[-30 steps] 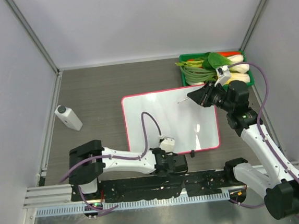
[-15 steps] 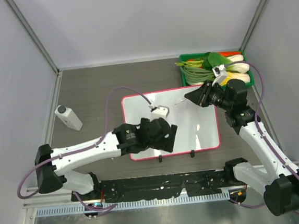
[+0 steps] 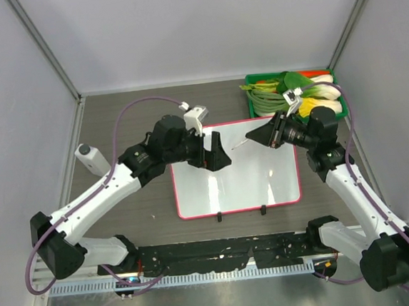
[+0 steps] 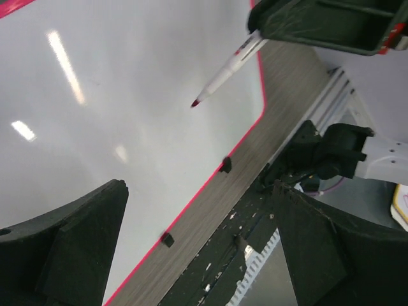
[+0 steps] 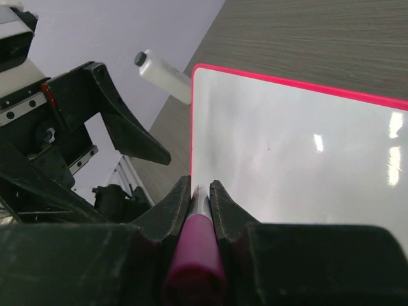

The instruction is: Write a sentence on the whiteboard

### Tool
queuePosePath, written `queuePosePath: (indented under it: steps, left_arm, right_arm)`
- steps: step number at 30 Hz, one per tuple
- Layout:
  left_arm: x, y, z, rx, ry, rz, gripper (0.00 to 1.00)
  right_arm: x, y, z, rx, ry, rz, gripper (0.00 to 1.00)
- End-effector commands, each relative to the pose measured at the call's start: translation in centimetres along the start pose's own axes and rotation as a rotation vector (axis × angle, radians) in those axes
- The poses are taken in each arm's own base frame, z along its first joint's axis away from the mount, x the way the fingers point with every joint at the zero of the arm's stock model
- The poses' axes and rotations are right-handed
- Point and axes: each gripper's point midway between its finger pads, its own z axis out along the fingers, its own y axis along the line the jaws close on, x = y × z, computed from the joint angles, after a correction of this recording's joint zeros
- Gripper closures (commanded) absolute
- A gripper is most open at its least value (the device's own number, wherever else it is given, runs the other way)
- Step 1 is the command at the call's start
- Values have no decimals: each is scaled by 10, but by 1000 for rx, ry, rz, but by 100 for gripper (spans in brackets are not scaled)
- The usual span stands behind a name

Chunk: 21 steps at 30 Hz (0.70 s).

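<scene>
Whiteboard (image 3: 243, 182) lies flat mid-table and blank in the overhead view, with the right gripper (image 3: 269, 134) aiming a marker (image 3: 238, 143) near its far edge. Left wrist view: the left gripper (image 4: 199, 191) hovers over the board, fingers wide apart. Right wrist view: fingers clamp the marker. A handover looks about to start, which calls for closing the left gripper on the marker.

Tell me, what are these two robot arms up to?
The right gripper is clamped on a pink-tipped marker, its tip aimed at the far part of the whiteboard. The board looks blank: no words yet. The left gripper hangs open over the board's far left corner, holding nothing. A green tray of vegetables sits off to the side.
</scene>
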Motion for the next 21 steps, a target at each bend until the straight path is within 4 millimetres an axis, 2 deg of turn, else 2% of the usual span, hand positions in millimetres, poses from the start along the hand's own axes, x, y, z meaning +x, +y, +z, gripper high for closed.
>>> queuePosePath:
  steps: [1, 4, 13, 18, 21]
  left_arm:
    - [-28, -50, -6, 314, -50, 132, 2]
    - [-35, -64, -2, 400, -50, 176, 6]
    - [-45, -68, 26, 448, -12, 199, 23]
    - [-44, -70, 33, 476, 9, 182, 57]
    - [-39, -66, 34, 464, 24, 170, 61]
  right_arm:
    - [-7, 37, -1, -195, 15, -16, 98]
    - [-4, 49, -4, -270, 47, 2, 99]
    - [-1, 59, -9, -320, 62, -12, 99]
    - [-1, 57, -9, -310, 49, -11, 98]
    - [-6, 56, -8, -290, 20, -14, 99]
